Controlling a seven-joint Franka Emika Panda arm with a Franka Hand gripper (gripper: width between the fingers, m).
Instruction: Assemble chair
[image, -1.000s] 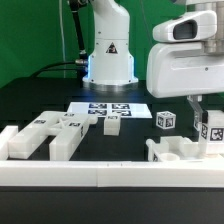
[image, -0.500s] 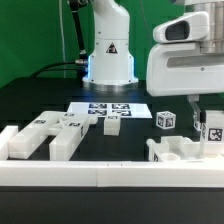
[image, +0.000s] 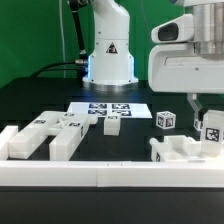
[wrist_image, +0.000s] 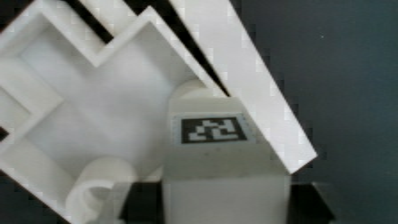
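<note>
Only a triangular sign (image: 111, 47) marks the robot base (image: 108, 66).

Marker board (image: 128, 107) centre, slabs (image: 50, 135) exterior view's left, post (image: 213, 133) over slotted slab (image: 178, 152)

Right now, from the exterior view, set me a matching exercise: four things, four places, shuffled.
Things:
1. marker board
2. cube
3. bars
4. arm base

Places:
A. at the back, centre
B. front, at the exterior view's left
C. just to the exterior view's right of the marker board
D. lying flat, just in front of the arm base

Pairs: 1-D, 2-C, 3-B, 4-A
</note>
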